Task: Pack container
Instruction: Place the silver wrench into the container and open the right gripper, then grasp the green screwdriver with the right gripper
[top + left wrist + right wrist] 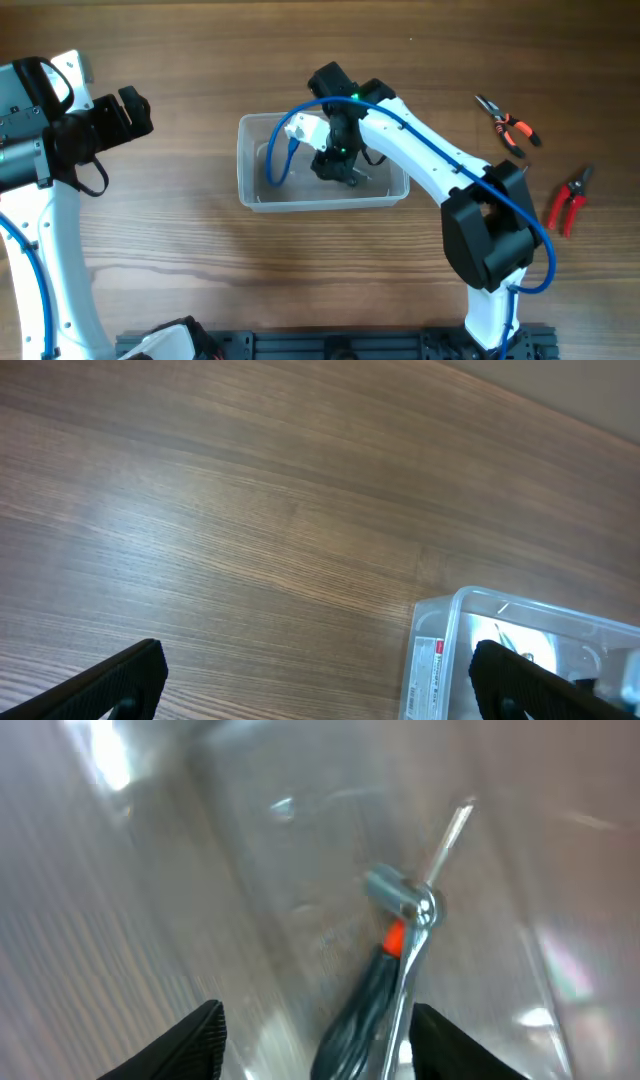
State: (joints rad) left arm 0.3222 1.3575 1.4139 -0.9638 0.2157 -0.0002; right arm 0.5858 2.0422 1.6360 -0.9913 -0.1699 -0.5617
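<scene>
- Right gripper [341, 165], jaws apart, hangs inside the container [241, 165] at mid-table. Risk?
- Rising, a finger could snag its edge and tip it, or drag the dark-handled tool [395, 960] out. Left gripper [130, 110], jaws apart too, sits well left, unable to steady it.

Count on the worktop [150, 250]:
- Clear tub [243, 165]: 1, at the middle.
- Pliers [508, 127]: 1, toward the far right corner.
- Red-handled cutters [567, 202]: 1, by the right edge.
- Dark-handled metal tool [370, 990]: 1, inside the tub, kind unclear.
- Tools in all: 5, counting a small metal hammer in the tub and one tool mostly hidden under the right arm.
- Robot arms: 2, the left arm [50, 130] and the right arm [430, 150].
</scene>
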